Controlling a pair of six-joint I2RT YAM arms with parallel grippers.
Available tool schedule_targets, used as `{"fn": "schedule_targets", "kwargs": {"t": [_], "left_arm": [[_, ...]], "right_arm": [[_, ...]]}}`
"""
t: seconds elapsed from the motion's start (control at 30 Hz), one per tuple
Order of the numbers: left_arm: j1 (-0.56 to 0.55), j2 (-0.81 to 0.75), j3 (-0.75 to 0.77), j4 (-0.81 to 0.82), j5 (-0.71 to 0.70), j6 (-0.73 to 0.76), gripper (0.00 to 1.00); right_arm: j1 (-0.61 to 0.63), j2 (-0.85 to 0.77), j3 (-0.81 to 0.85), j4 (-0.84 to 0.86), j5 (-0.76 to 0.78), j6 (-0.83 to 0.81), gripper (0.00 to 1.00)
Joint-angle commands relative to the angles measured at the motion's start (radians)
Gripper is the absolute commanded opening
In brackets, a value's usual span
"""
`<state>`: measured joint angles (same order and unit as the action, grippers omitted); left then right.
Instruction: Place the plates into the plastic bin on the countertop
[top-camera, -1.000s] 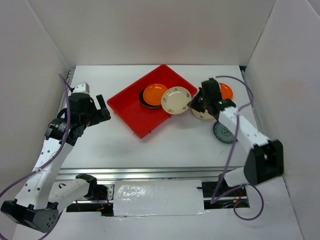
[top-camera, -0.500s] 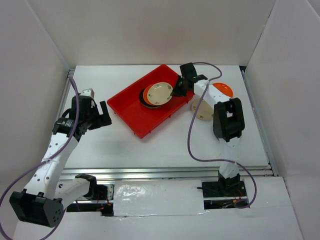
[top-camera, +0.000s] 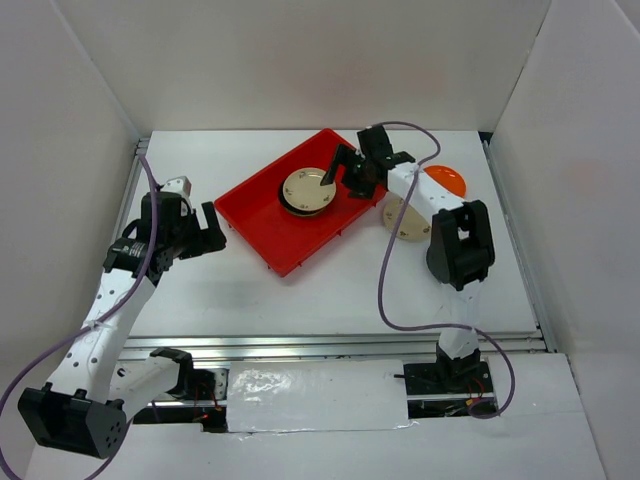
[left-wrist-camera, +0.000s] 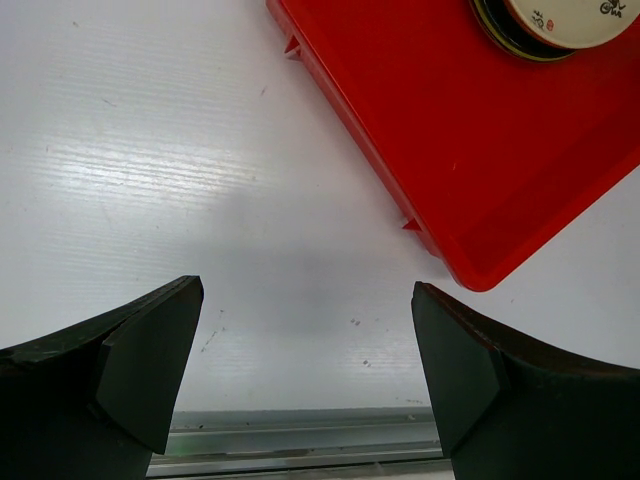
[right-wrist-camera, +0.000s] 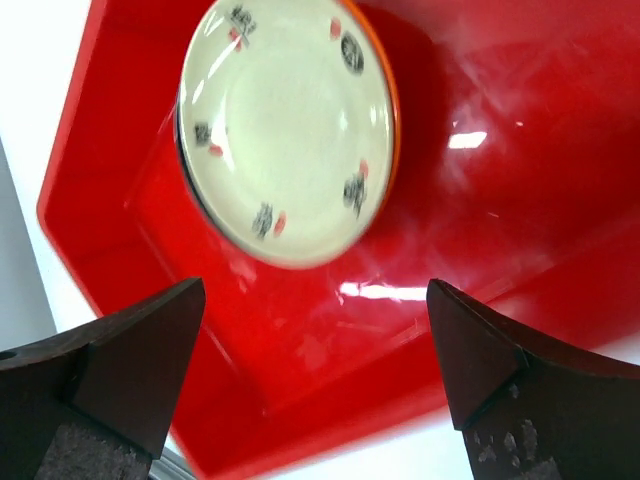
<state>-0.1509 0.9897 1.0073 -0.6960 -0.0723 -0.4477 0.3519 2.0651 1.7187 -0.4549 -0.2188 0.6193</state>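
We count a small pile in the red plastic bin (top-camera: 264, 224). A beige speckled plate (top-camera: 306, 190) lies flat on top, and the right wrist view shows an orange rim (right-wrist-camera: 396, 95) and a dark rim (right-wrist-camera: 200, 205) beneath it, so we judge three plates are in. The right gripper (top-camera: 345, 174) hangs just over that pile, jaws spread wide with nothing between them. The left gripper (top-camera: 211, 228) is equally wide and empty, over the white countertop (top-camera: 340, 290) left of the bin. To the right of the bin we see an orange plate (top-camera: 447, 181) and a second beige plate (top-camera: 403, 222), the latter partly behind the right arm (top-camera: 457, 245). We judge at least these two are left to move; any others are hidden from us.
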Motion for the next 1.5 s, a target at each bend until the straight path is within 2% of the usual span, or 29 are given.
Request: {"fn": "schedule_targets", "kwargs": {"t": [0.0,0.1,0.13,0.27,0.4,0.5,0.6,0.83,1.1,1.27,1.47], "left_arm": [[0.007,-0.022,-0.009,0.033,0.02,0.015,0.99],[0.004,-0.029,-0.01,0.033,0.017,0.014,0.99],[0.004,-0.033,-0.013,0.033,0.014,0.012,0.99],[0.004,-0.042,-0.013,0.035,0.017,0.01,0.99],[0.004,-0.046,-0.015,0.033,0.016,0.01,0.99],[0.004,-0.048,-0.018,0.036,0.019,0.014,0.99],[0.004,-0.043,-0.018,0.033,0.022,0.017,0.99],[0.004,-0.039,-0.019,0.035,0.037,0.023,0.99],[0.004,-0.043,-0.018,0.033,0.039,0.021,0.99],[0.004,-0.04,-0.019,0.033,0.035,0.021,0.99],[0.004,-0.042,-0.018,0.03,0.034,0.021,0.99]], "right_arm": [[0.009,-0.218,-0.066,0.061,0.102,-0.007,1.0],[-0.025,-0.344,-0.169,0.018,0.244,-0.003,1.0],[-0.039,-0.394,-0.2,0.009,0.345,-0.004,1.0],[-0.169,-0.46,-0.368,-0.01,0.427,-0.02,1.0],[-0.386,-0.442,-0.468,0.039,0.323,-0.029,1.0],[-0.471,-0.399,-0.531,0.131,0.156,-0.056,1.0],[-0.49,-0.343,-0.568,0.205,0.124,-0.058,0.99],[-0.514,-0.287,-0.562,0.236,0.133,-0.053,0.96],[-0.534,-0.189,-0.464,0.116,0.128,-0.039,0.93],[-0.534,-0.165,-0.458,0.11,0.078,-0.038,0.84],[-0.533,-0.168,-0.49,0.116,0.026,-0.035,0.58]]}}
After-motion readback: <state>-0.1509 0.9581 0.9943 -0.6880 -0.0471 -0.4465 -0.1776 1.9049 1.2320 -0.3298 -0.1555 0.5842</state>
